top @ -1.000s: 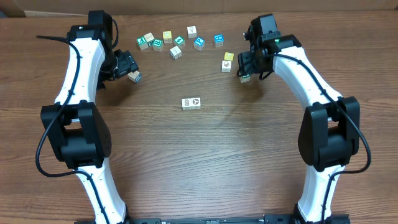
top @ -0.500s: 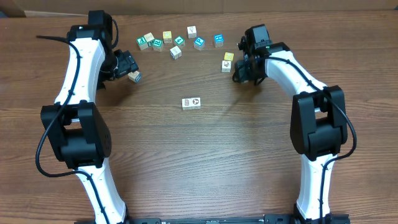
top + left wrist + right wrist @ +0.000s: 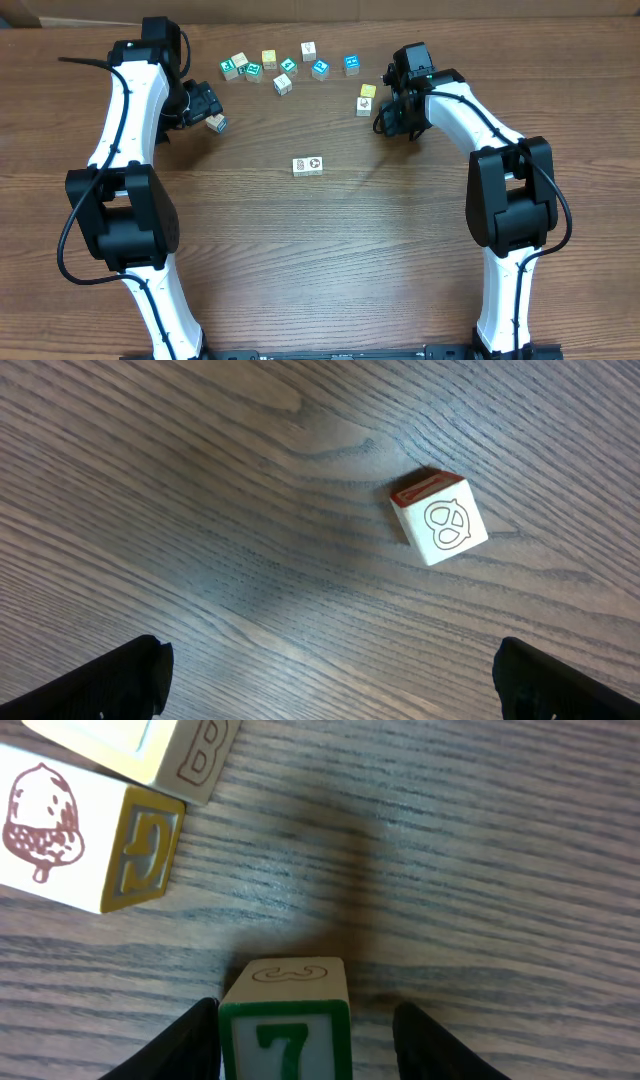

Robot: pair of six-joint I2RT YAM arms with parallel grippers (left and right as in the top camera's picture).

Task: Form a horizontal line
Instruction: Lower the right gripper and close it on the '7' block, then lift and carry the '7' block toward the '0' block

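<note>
Overhead view shows the horizontal line (image 3: 308, 166) as only two white-faced picture cubes, touching side by side near the middle of the table (image 3: 330, 260); loose cubes (image 3: 288, 65) lie toward the far edge. In the right wrist view the right gripper (image 3: 305, 1025) stands half closed around a cube with a green 7 (image 3: 286, 1038), one finger against it and the other a little apart, so I judge it not pinched yet. The left gripper (image 3: 330, 685) is spread wide near a pretzel cube (image 3: 440, 520). These cubes look light, stiff and smooth; it is best to hold one on two opposite flat faces, centred, or it may twist out.
</note>
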